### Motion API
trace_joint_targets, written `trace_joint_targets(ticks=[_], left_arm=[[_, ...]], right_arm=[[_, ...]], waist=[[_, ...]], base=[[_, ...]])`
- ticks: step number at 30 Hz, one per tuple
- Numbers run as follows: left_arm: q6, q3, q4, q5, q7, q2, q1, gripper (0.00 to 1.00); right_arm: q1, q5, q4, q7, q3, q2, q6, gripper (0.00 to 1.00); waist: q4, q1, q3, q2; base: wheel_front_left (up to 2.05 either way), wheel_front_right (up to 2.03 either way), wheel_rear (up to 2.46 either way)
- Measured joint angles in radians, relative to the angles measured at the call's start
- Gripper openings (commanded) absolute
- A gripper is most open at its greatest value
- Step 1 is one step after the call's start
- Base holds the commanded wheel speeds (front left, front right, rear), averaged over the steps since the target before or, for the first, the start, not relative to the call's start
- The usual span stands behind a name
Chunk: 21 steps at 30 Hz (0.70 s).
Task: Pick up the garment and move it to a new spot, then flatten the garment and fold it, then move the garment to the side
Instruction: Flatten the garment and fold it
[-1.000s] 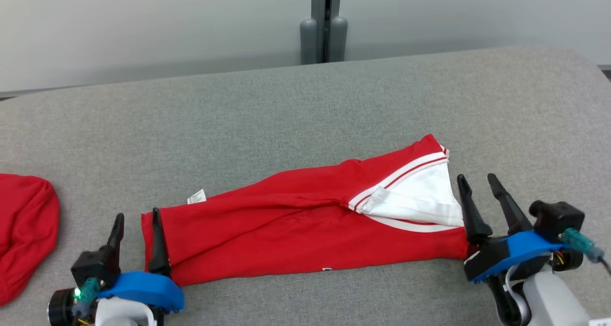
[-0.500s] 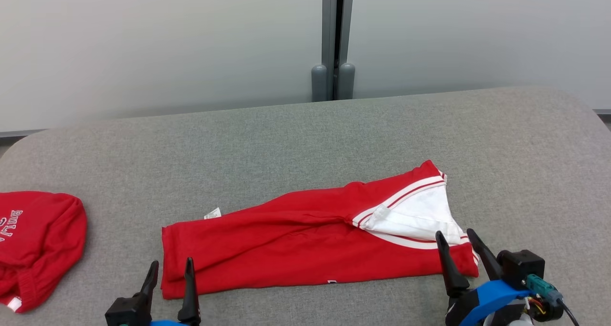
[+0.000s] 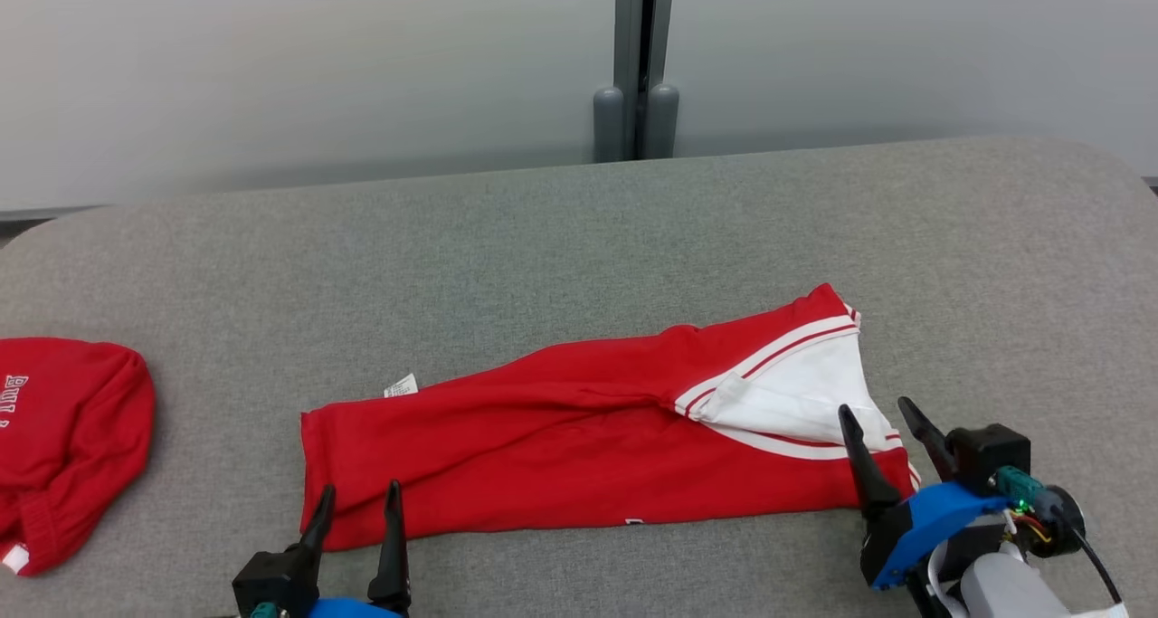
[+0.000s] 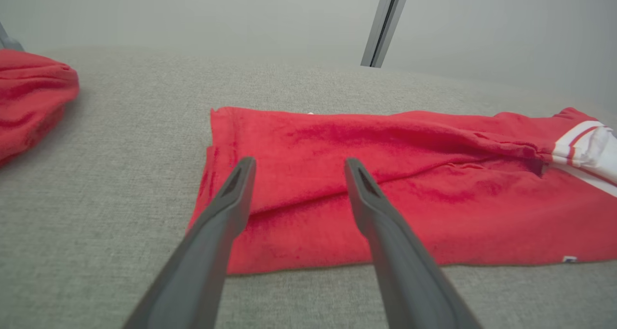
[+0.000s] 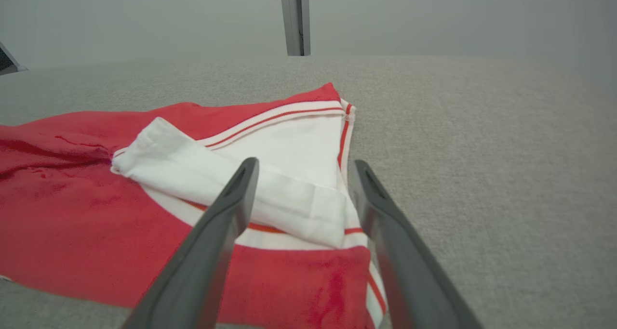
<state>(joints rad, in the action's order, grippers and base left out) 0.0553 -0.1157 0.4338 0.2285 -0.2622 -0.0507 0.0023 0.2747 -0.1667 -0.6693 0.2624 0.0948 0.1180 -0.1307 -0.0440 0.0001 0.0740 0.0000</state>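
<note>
Head view: the red garment lies in a long folded strip across the near half of the grey bench, and its right end is turned back to show a white panel edged with red stripes. A small white label pokes out at its far left corner. The left hand sits at the garment's near left corner with its fingers spread wide and nothing between them. The right hand is at the right end, just as wide and holding nothing. Well off to the left lies a second red garment, bunched up, with white lettering.

Left wrist view: both fingertips are over red cloth just inside the left edge. Whether they touch it cannot be told. From this low angle the doubled layers at that edge show, and so does a tiny tag on the near hem.

Right wrist view: one finger crosses the white flap, and the other runs along the garment's right edge, with bare bench beside it. Up close, the flap is a loose folded piece lying on the striped panel.
</note>
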Motion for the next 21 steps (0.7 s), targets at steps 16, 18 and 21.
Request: trace_joint_targets(ticks=[16,18,21], left_arm=[[0.007,-0.033,0.043,0.006,0.0,0.0,-0.082,1.0],[0.007,-0.034,0.044,0.005,0.0,0.0,-0.088,1.0],[0.007,-0.036,0.046,0.005,0.0,0.0,-0.091,1.0]], right_arm=[[0.255,-0.043,-0.398,0.002,-0.033,0.013,0.0,1.0],[0.272,-0.067,-0.423,-0.011,-0.018,0.011,0.0,0.32],[0.287,-0.108,-0.444,-0.016,-0.002,0.012,0.0,0.0]], waist=[[0.061,0.0,0.125,0.0],[0.063,-0.0001,0.132,0.0],[0.06,-0.0001,0.135,0.0]], base=[[0.0,0.0,0.0],[0.0,0.0,0.0],[0.0,0.0,0.0]])
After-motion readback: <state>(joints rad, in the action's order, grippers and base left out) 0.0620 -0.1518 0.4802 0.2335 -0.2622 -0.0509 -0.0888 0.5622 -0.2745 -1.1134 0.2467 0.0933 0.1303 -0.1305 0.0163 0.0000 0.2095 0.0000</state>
